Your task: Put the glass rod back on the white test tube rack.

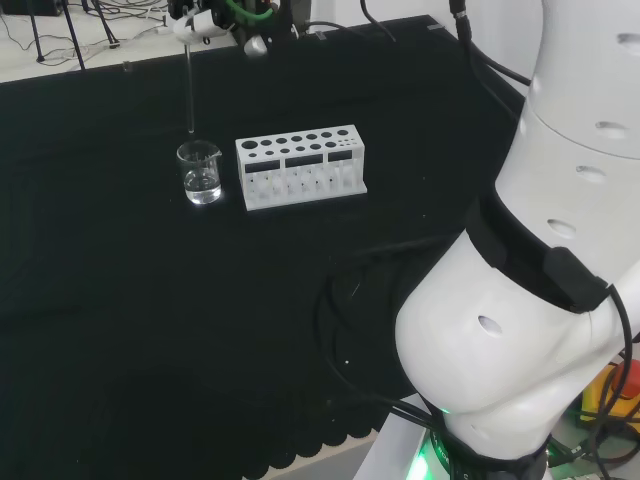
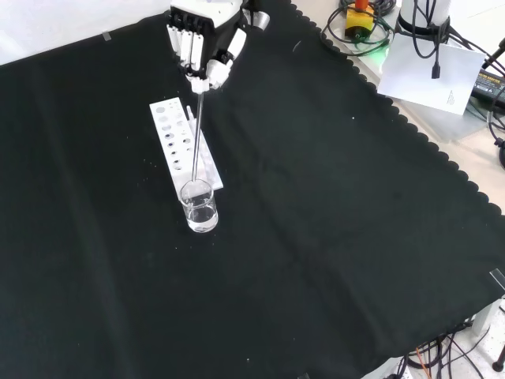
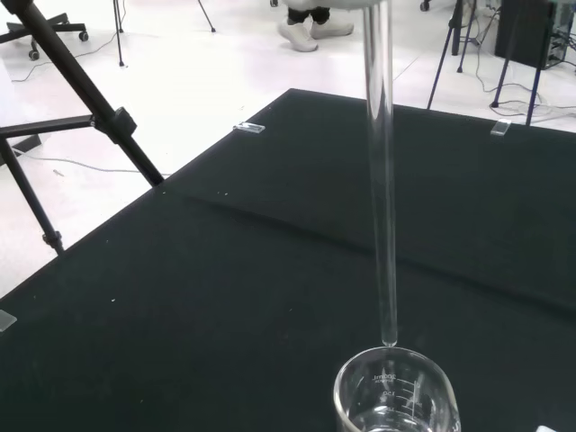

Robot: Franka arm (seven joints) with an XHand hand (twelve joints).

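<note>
The hand [image 2: 202, 43] is shut on the top of a clear glass rod [image 2: 196, 134], which hangs upright. In the head view the hand [image 1: 196, 22] sits at the top and the rod [image 1: 190, 88] ends just above a small glass beaker [image 1: 200, 172] holding some clear liquid. The wrist view shows the rod [image 3: 382, 180] with its tip right above the beaker's rim [image 3: 396, 389]. The white test tube rack [image 1: 300, 165] with several round holes stands just right of the beaker in the head view; in the front view the rack [image 2: 177, 142] lies behind the beaker [image 2: 199, 207].
Black cloth [image 2: 331, 237] covers the bench, with a scalloped edge at the right in the front view. The arm's white links [image 1: 540, 260] rise at the right of the head view. Tripod legs [image 3: 81, 117] stand on the floor beyond the bench's edge.
</note>
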